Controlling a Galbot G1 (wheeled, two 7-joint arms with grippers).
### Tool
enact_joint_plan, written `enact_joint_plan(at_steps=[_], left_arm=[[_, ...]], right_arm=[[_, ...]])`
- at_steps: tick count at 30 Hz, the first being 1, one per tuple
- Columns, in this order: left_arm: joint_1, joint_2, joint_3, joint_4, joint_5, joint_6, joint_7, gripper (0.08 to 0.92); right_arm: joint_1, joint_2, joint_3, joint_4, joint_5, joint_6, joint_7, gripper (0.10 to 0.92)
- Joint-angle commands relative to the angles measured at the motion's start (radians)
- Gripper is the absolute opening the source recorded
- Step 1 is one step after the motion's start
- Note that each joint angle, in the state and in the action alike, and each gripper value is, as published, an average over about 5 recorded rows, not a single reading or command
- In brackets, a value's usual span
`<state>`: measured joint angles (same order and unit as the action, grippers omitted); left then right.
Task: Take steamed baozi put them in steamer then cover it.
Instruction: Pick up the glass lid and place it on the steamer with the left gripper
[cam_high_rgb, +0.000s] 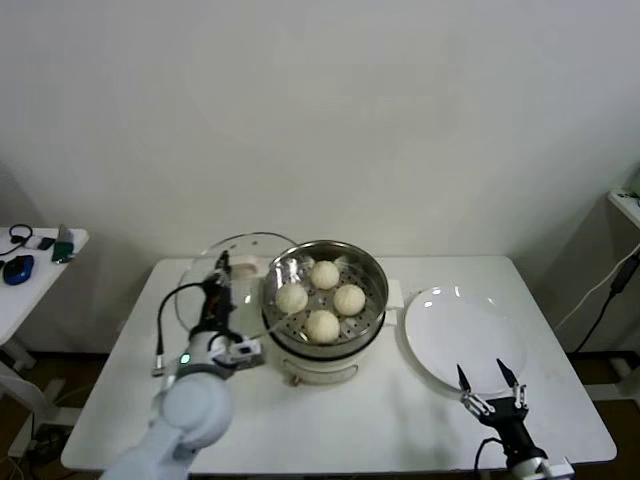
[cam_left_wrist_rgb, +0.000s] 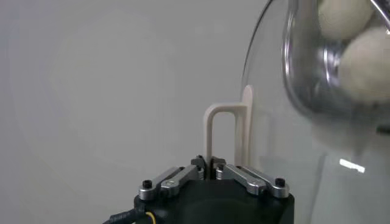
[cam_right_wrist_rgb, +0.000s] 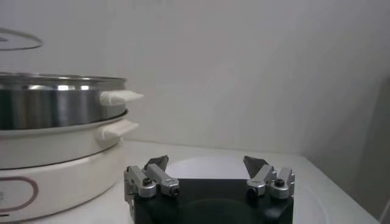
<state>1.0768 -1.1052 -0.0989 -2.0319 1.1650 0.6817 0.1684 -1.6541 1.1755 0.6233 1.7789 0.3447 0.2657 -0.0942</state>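
Several cream-white baozi (cam_high_rgb: 324, 274) lie on the perforated tray inside the steel steamer (cam_high_rgb: 375, 300) at the table's middle. The clear glass cover (cam_high_rgb: 250, 245) is tilted just left of the steamer, its edge overlapping the pot's left rim. My left gripper (cam_high_rgb: 222, 270) is shut on the cover's cream handle (cam_high_rgb: 243, 266). The left wrist view shows the handle (cam_left_wrist_rgb: 210, 131) pinched by my left gripper (cam_left_wrist_rgb: 210, 164), with baozi (cam_left_wrist_rgb: 365, 64) seen through the glass (cam_left_wrist_rgb: 274, 122). My right gripper (cam_high_rgb: 490, 385) stands open and empty at the plate's near edge.
A bare white plate (cam_high_rgb: 460, 335) lies right of the steamer; the right wrist view shows it (cam_right_wrist_rgb: 204, 173) ahead of the open right gripper (cam_right_wrist_rgb: 206, 161), with the steamer (cam_right_wrist_rgb: 55, 109) to the left. A small side table (cam_high_rgb: 30, 250) with gadgets stands at far left.
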Motion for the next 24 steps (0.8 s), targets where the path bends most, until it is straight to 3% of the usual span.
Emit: enact_joint_plan(at_steps=[1,9,24], left_arm=[[-0.154,-0.231,0.236,0.109,0.213,0.104,0.115,0.146],[-0.175,-0.327,0.264,0.198,0.254,0.104,0.099,0.146],[-0.172,-0.355,0.291,0.255,0.268,0.104,0.066,0.146]], right_arm=[[0.000,-0.019,0.006,-0.035,0.018,0.029,-0.001,0.823],[-0.007,-0.039,0.019,-0.049,0.042,0.045,-0.002,0.823],[-0.009,-0.036,0.021,-0.060,0.044,0.053,-0.002,0.823]])
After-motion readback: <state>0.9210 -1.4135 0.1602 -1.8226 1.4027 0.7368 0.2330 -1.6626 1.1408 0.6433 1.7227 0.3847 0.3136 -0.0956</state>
